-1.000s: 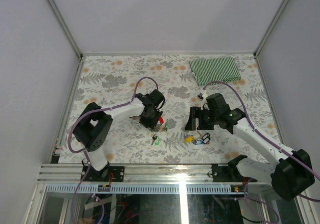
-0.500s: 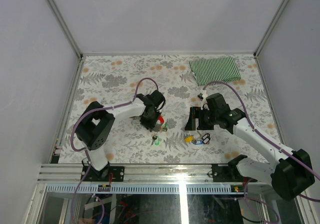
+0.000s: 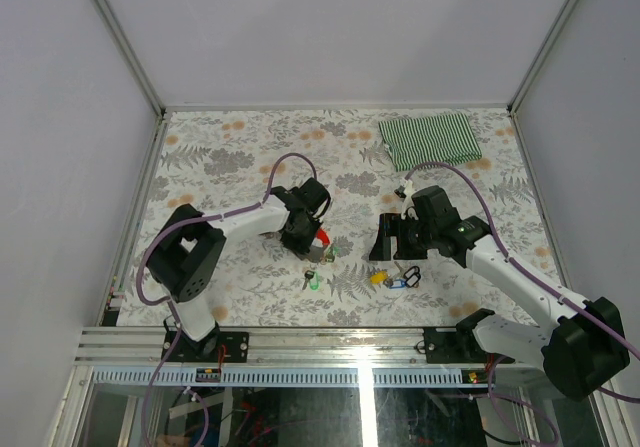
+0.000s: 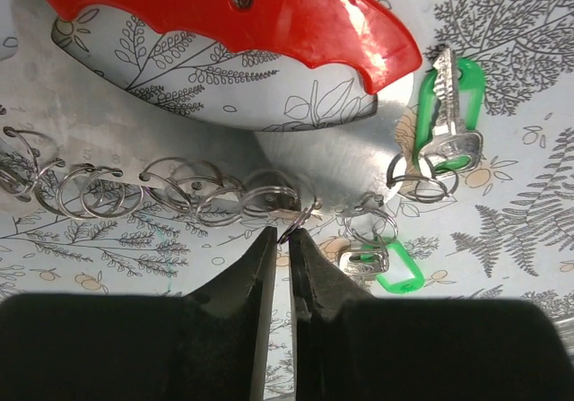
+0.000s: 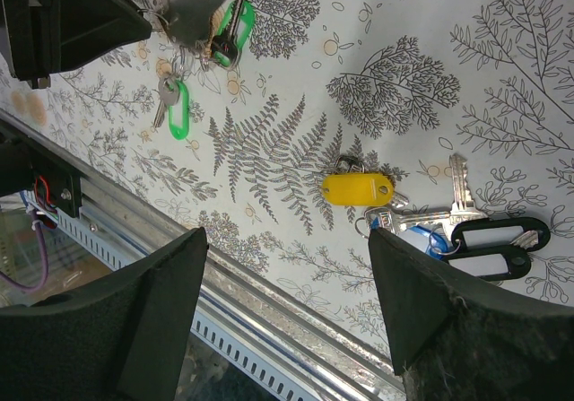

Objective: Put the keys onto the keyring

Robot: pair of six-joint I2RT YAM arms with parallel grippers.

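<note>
Narrowly, left pincer pinches keyring at one looped wire ring, glossy red clip above; right pincer spread.

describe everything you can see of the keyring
The keyring is a glossy red, plastic-looking clip, curved, with a scalloped lower edge and one small rivet. Below it silver wire rings hang in holes along the edge of a grey metal plate. Two green-tagged keys sit on rings at its right end. The left pincer pinches one ring, jaws almost together.
</note>
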